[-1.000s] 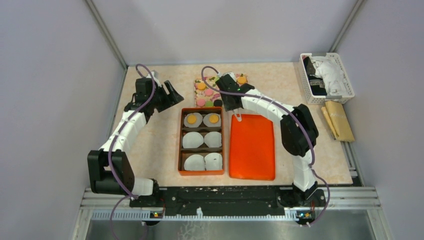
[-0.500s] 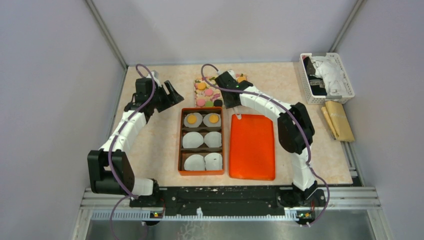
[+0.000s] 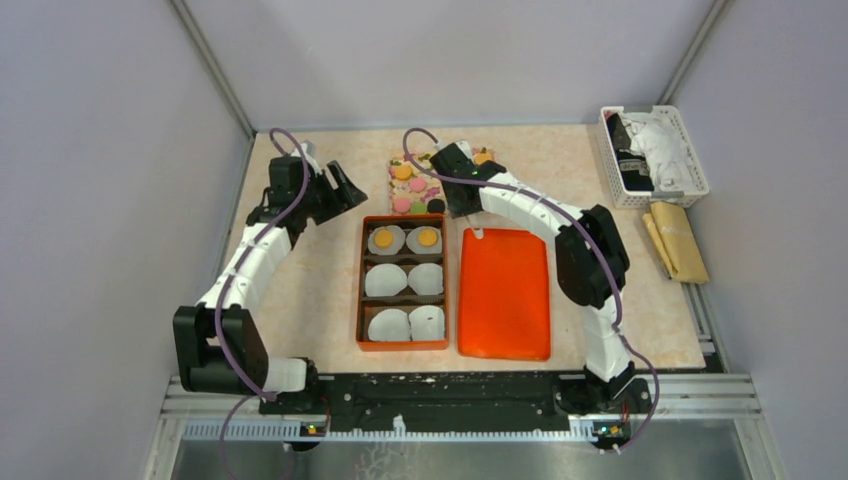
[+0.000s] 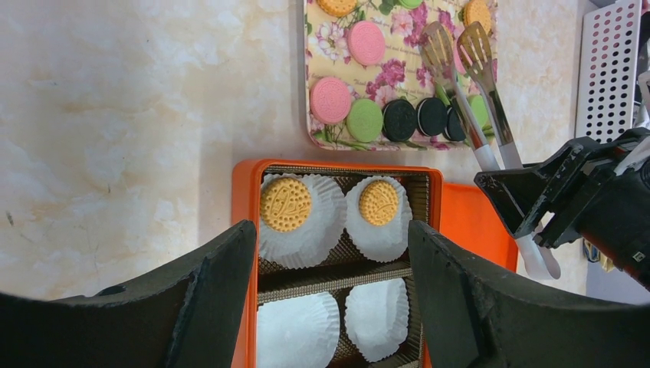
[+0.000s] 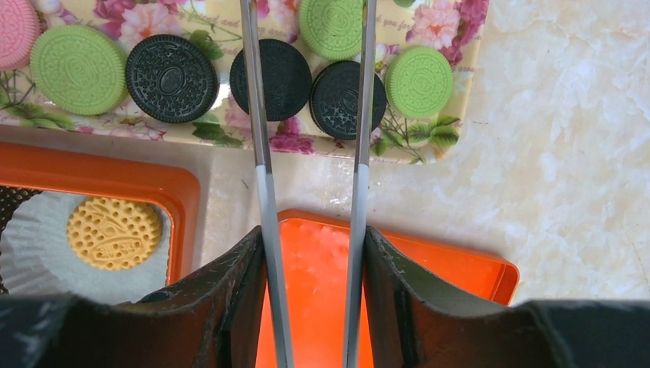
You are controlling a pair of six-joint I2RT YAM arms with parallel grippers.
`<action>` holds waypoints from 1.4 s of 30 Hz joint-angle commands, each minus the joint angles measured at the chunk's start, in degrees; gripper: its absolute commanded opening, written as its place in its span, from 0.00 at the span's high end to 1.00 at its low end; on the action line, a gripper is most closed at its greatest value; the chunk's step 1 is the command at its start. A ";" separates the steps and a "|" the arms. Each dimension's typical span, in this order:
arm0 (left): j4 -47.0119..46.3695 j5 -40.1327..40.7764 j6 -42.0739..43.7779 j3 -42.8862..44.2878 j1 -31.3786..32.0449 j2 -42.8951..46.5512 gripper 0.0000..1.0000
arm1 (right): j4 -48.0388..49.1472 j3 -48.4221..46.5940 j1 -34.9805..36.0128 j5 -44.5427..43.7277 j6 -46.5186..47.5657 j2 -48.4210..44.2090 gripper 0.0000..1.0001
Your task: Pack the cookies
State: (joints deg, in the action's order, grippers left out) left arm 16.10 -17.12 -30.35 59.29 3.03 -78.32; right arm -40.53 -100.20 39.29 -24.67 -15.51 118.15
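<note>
The cookies (image 3: 415, 185) lie on a floral tray: pink (image 4: 331, 100), green (image 4: 364, 119) and black (image 5: 172, 77) discs, with orange ones at the far end. Two orange cookies (image 4: 285, 204) sit in white paper cups in the orange box (image 3: 362, 280). My right gripper (image 3: 455, 190) is shut on metal tongs (image 5: 257, 115). The tongs' arms are spread and reach over the black cookies (image 5: 339, 98); their tips (image 4: 456, 42) hang over the tray. My left gripper (image 3: 345, 190) is open and empty, left of the tray, above the box's far end.
The orange lid (image 3: 504, 295) lies flat right of the box. Several more paper cups (image 3: 405, 280) in the box hold nothing. A white basket (image 3: 652, 155) and a brown packet (image 3: 678, 240) are at the far right.
My right gripper with the tongs has stayed almost in place. The left arm has barely moved.
</note>
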 commanded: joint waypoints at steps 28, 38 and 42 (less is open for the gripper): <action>-0.48 0.11 0.04 -0.49 -1.07 2.96 0.21 | 0.30 -5.71 -0.49 8.74 -0.14 -0.41 0.93; -0.37 0.43 -0.02 -0.31 -1.27 3.14 0.21 | 1.25 -2.43 3.46 4.42 1.35 -11.17 0.95; -0.24 0.51 -0.15 -0.40 -1.22 3.25 0.21 | 1.33 0.17 5.73 3.39 1.55 -15.26 0.95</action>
State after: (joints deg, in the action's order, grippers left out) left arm 16.78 -16.86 -30.35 58.70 2.17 -77.34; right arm -41.39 -101.54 42.52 -18.46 -14.96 110.45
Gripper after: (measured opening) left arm 0.788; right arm 0.401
